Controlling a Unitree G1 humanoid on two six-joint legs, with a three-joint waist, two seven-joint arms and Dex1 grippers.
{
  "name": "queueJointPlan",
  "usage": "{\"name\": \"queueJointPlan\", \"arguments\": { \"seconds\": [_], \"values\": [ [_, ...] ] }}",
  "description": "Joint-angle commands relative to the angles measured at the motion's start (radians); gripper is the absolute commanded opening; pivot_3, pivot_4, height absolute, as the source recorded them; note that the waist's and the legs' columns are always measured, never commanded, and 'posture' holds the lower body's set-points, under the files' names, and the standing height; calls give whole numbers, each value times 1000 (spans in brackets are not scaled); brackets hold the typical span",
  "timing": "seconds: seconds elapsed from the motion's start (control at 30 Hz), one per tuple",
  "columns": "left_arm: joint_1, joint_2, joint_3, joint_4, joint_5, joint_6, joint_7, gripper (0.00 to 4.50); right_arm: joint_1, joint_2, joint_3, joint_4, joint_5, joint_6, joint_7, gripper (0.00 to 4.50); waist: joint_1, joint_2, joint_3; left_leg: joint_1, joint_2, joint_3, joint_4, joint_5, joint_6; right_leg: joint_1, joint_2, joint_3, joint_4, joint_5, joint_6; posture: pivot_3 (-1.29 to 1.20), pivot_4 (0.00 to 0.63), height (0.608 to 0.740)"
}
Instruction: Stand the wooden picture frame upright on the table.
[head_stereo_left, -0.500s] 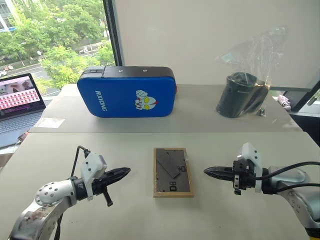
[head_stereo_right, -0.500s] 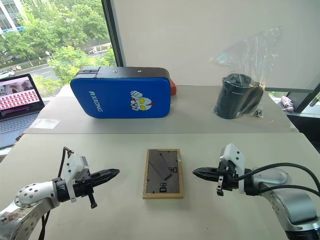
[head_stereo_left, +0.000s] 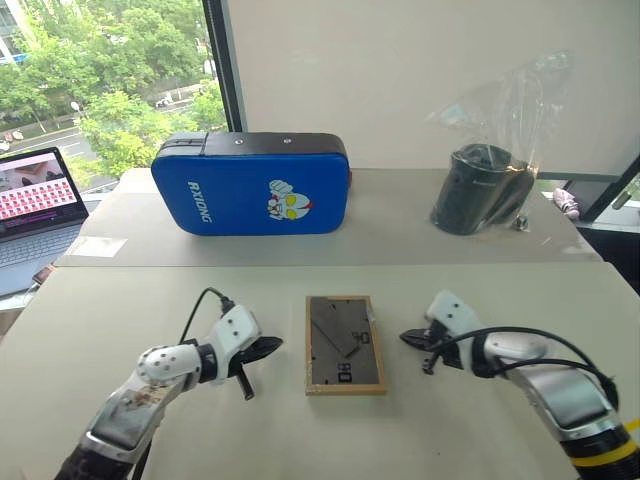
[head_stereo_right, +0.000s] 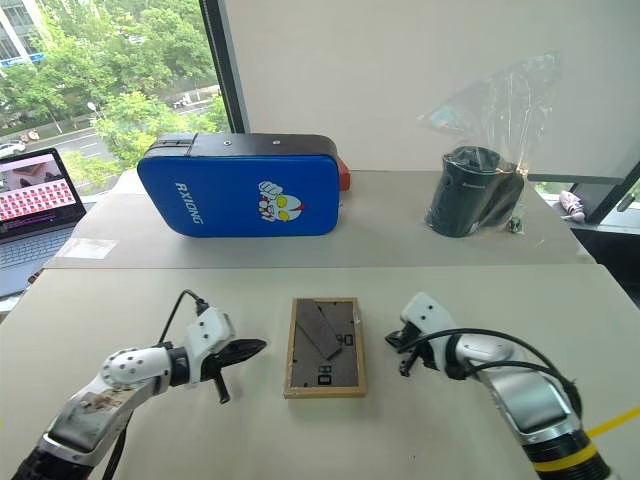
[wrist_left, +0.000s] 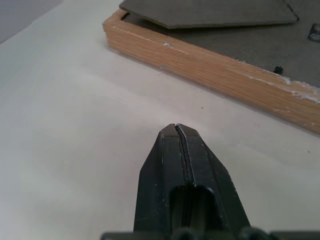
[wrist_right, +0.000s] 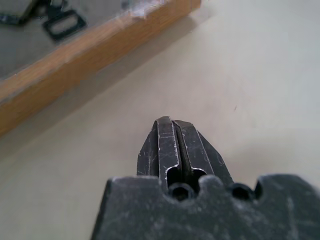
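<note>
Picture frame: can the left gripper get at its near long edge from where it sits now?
Probably yes. The left gripper, shut, points at the wooden picture frame lying back-up, with bare table between them and nothing in the way.

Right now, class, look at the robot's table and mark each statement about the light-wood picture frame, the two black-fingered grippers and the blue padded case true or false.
1. The light-wood picture frame lies flat with its dark grey back up. True.
2. The left gripper is clamped on the frame. False: it is shut on nothing, beside the frame.
3. The right gripper is shut. True.
4. The blue padded case lies on top of the frame. False: it stands apart, farther back.
5. The frame stands upright on the pale beige table. False: it lies flat.
</note>
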Motion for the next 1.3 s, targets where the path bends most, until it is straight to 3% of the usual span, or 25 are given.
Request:
{"name": "queueJointPlan", "arguments": {
  "seconds": [0.03,0.37,0.67,0.97,1.3],
  "values": [
    [-39,-6,-40,11,38,-9,-20,21,-20,35,61,-94,-16,74,-33,0,2,0,0,0,0,0,0,0,0,0,0,0,0,0,0,0,150,740],
    [-7,56,7,4,54,-3,-63,21,-132,168,196,-156,-33,225,-102,0,-8,0,0,1,0,0,0,0,0,0,0,0,1,0,0,0,150,740],
    [40,114,58,73,94,-53,-67,21,-164,192,236,-125,-42,224,-102,0,-5,0,0,1,0,0,0,0,0,-1,0,0,2,0,-1,0,150,740],
    [-140,70,-52,301,189,-142,-96,21,-140,163,239,-175,-20,262,-91,0,4,0,-1,4,0,0,0,1,1,2,0,0,5,0,-1,0,150,740],
    [-148,19,-58,308,205,-150,-95,21,-136,178,232,-181,-26,296,-118,0,6,2,-2,5,0,0,0,1,0,3,0,0,5,0,0,0,150,740]
  ]
}}
